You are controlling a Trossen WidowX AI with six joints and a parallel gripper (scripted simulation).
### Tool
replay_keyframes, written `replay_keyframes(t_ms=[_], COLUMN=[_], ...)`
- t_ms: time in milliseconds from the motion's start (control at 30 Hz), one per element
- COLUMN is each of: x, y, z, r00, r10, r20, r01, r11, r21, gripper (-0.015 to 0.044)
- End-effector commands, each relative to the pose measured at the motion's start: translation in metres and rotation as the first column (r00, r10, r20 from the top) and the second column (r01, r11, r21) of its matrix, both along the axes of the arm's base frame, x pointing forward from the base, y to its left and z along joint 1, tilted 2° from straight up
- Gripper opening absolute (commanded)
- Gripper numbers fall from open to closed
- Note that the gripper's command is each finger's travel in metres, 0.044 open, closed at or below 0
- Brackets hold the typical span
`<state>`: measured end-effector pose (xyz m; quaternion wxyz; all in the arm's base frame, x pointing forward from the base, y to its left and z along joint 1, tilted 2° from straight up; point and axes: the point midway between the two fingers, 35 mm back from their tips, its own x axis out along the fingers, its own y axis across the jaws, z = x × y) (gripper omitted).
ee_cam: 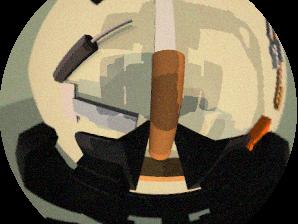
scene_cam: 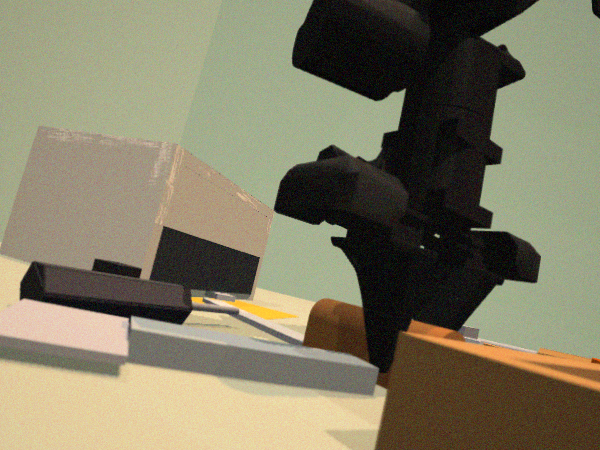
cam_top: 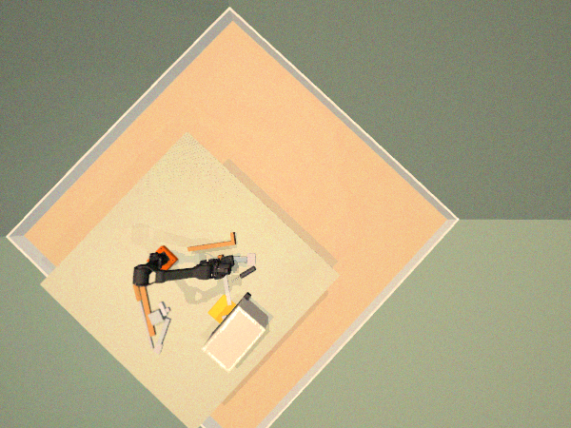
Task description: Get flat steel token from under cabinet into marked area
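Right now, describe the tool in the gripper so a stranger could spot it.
Start at the white cabinet and the yellow patch before it. A slim pale rod runs from that patch to the gripper. Unlike flat neighbours, it has a round brown handle.
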<state>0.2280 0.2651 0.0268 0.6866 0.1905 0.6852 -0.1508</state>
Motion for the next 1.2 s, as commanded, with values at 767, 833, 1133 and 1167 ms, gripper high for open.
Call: replay_keyframes(t_ms=[767,833,1133,1167], x=[-0.011,-0.009,0.002,0.003], y=[0.019,0.018,0.012,0.012], z=[0.003,0.003,0.003,0.003], r00=[1.000,1.000,1.000,1.000], r10=[-0.018,-0.018,-0.019,-0.019], r20=[-0.001,-0.001,0.000,0.000], r01=[0.018,0.018,0.019,0.019], r11=[1.000,1.000,1.000,1.000], r21=[0.002,0.002,0.002,0.002], gripper=[0.0000,0.0000,0.0000,0.0000])
